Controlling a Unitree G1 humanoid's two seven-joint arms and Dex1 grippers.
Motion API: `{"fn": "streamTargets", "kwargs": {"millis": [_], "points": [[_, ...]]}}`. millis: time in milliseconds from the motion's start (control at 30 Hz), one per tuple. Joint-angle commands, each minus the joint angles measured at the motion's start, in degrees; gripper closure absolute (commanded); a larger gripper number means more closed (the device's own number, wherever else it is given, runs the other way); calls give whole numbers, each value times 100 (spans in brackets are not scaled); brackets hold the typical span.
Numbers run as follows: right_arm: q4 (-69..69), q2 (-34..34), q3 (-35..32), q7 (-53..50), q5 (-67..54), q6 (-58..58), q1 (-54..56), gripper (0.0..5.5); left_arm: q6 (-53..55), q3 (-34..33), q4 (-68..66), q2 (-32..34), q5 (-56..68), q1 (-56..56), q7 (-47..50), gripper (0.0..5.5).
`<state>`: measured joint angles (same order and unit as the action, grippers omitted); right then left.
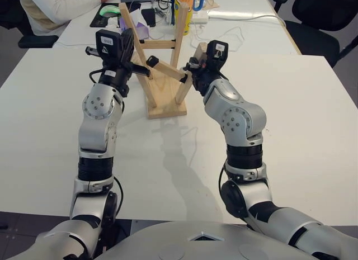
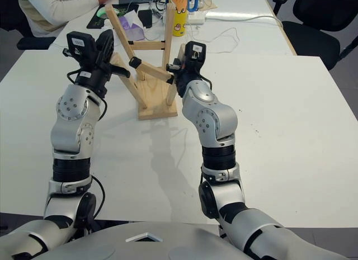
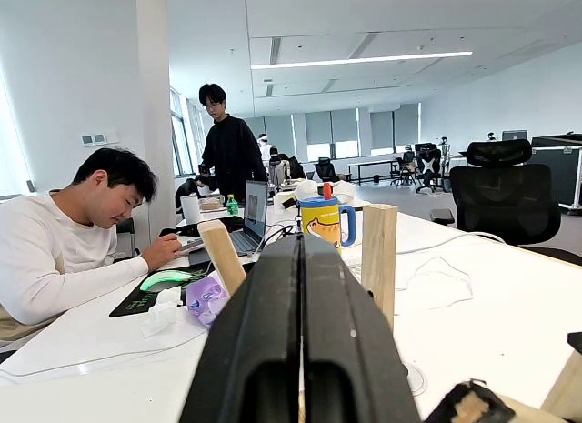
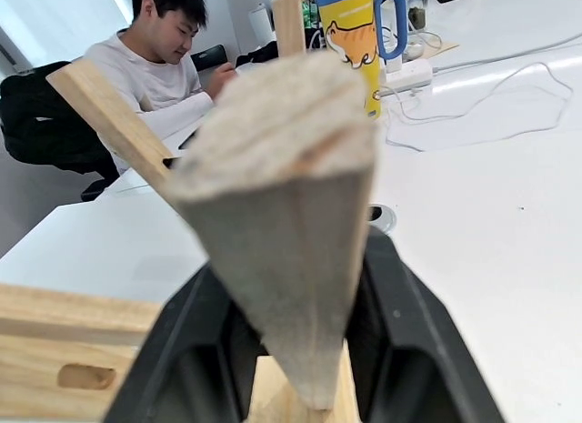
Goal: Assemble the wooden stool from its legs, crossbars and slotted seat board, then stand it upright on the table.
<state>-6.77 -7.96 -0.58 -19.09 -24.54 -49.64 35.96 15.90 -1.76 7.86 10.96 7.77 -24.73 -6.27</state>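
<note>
The wooden stool [image 1: 168, 70] stood upside down near the far edge of the white table [image 1: 291, 131], with its seat board [image 1: 166, 109] flat on the surface and its legs pointing up. A crossbar [image 1: 159, 43] joined the two far legs, and a second crossbar [image 2: 152, 70] lay at a slant between the two arms. The right end effector [image 1: 193, 75] was closed on the near leg [image 4: 282, 196] on the robot's right side, and the cut end of this leg stood out between the black fingers [image 4: 391, 323]. The left end effector [image 3: 303, 246] was at the left side of the stool, with its two fingers pressed together so that only a thin seam was between them. I cannot tell if it touched the slanted crossbar. It pointed between the two far legs. The table surface was plain and smooth. Directly behind it stood a second white table [image 1: 251, 8], which carried a yellow mug [image 3: 326, 221] with a blue lid, a laptop [image 3: 255, 214], a mouse [image 3: 168, 279] with green light, a small purple object [image 3: 205, 296] and some loose white cables [image 1: 235, 33]. Black office chairs [image 1: 319, 19] stood at the right of that table. The room was a large open office with a white column [image 3: 155, 123], long strip lights [image 3: 364, 61] on the ceiling and windows [image 3: 332, 132] at the far end.
</note>
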Motion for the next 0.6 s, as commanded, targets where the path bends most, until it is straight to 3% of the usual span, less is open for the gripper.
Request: {"fn": "streamTargets", "kwargs": {"millis": [33, 600], "points": [[74, -433, 28, 171, -148, -203, 146, 445, 478, -74, -517, -34, -38, 548, 52, 550], [166, -367, -33, 309, 16, -189, 175, 445, 282, -686, -104, -189, 338, 250, 276, 550]]}}
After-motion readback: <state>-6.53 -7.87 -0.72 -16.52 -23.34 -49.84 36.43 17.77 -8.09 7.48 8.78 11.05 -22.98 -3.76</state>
